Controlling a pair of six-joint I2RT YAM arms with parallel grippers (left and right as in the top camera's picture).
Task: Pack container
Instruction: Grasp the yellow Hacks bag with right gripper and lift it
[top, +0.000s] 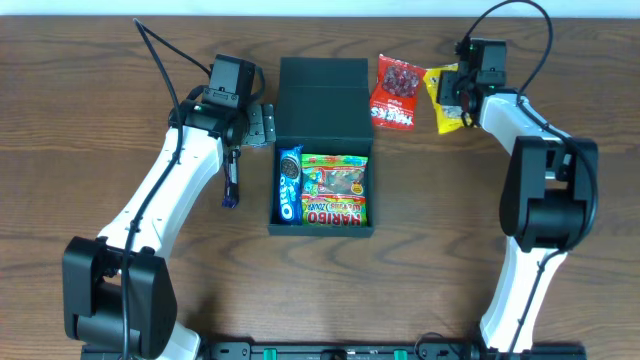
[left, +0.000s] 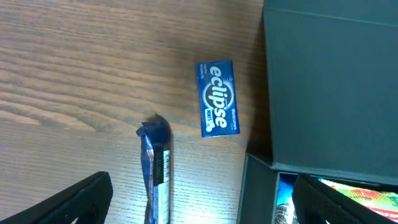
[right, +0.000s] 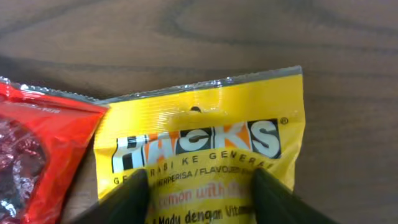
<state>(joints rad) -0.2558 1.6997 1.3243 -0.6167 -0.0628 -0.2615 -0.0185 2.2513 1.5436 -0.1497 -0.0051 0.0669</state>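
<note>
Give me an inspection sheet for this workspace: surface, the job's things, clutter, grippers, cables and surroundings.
Surface: wooden table, no spills seen.
Job's things: container with its lid open, holding an Oreo packet and a Haribo bag; red Hacks packet, yellow Hacks packet, Eclipse mints and blue bar lie outside it on the table.
Clutter: nothing seen.
Grippers: left gripper open over the blue bar; right gripper closed on the yellow Hacks packet.
Cables: black cables loop off both arms.
Surroundings: black rail along the near edge.
</note>
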